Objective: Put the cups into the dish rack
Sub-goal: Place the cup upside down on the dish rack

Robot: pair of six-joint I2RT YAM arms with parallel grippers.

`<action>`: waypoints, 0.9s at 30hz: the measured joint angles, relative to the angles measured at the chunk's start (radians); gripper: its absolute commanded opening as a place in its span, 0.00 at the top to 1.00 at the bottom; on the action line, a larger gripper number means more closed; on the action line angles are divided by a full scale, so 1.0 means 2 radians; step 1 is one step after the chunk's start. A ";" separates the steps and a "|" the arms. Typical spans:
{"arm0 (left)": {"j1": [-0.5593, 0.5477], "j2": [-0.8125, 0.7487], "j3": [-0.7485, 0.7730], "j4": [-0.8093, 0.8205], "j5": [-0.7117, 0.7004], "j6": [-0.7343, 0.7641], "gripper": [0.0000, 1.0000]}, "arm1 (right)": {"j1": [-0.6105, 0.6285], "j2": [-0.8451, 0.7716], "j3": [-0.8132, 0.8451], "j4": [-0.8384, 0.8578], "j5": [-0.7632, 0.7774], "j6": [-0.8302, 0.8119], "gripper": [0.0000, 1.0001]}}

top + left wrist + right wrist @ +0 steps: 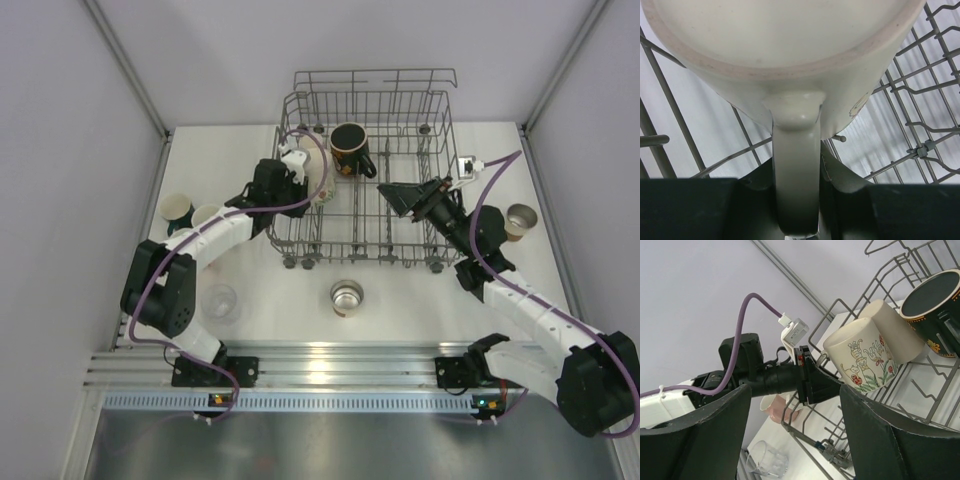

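- At the left end of the dish rack point(372, 110), the left gripper point(290, 172) reaches in over the side wall.
- Its fingers point(700, 210) are clamped on the handle of a decorated cream mug point(860, 357). The left wrist view shows the handle running straight down between them.
- The mug is upside down and somewhat tilted inside the rack, with its unglazed base ring facing the wrist camera. Whether it rests on the wires cannot be told.
- A plain cream cup point(897, 332) lies touching the decorated mug on its far side.
- A black mug point(350, 148) sits just beyond in the rack's back-left part, with its mouth facing up.
- The right gripper point(402, 196) hovers over the rack's right half. Its fingers point(700, 440) are spread wide with nothing between them.
- On the table point(280, 300):
  - A steel cup point(347, 296) stands in front of the rack.
  - A clear cup point(220, 300) stands to the near left.
  - A dark green cup point(176, 208) and a pink cup point(776, 407) stand left of the rack.
  - A tan cup point(520, 220) stands to the right.
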 measured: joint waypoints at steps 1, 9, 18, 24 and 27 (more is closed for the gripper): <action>0.000 0.001 0.000 0.000 0.000 0.000 0.89 | 0.000 0.000 0.000 0.000 0.000 0.000 0.28; 0.001 0.015 -0.004 0.007 -0.004 0.000 0.83 | 0.000 0.000 0.000 -0.002 0.000 0.000 0.28; 0.001 0.015 -0.013 0.019 -0.004 0.000 0.63 | 0.000 0.000 0.000 -0.003 0.000 0.000 0.28; 0.001 0.014 -0.016 0.037 -0.001 -0.003 0.50 | 0.000 0.000 0.000 -0.004 0.000 0.000 0.27; 0.001 0.010 -0.019 0.037 -0.002 -0.004 0.50 | 0.000 0.000 0.000 -0.004 0.000 0.000 0.27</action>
